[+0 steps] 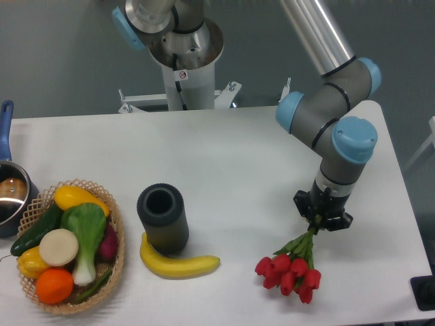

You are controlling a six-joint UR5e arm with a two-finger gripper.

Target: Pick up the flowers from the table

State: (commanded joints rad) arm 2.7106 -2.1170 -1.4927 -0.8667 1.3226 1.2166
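The flowers (290, 271) are a bunch of red tulip buds on green stems, near the front right of the white table (238, 156). My gripper (318, 219) is shut on the upper end of the stems, with the buds hanging down and to the left below it. From this view I cannot tell whether the buds still touch the tabletop. The fingertips are mostly hidden by the gripper body and the stems.
A dark cylindrical cup (163, 217) stands upright at the front centre, with a banana (178, 264) lying against its base. A wicker basket (115, 234) of vegetables and fruit sits at the front left. A pot (10, 193) with a blue handle is at the left edge.
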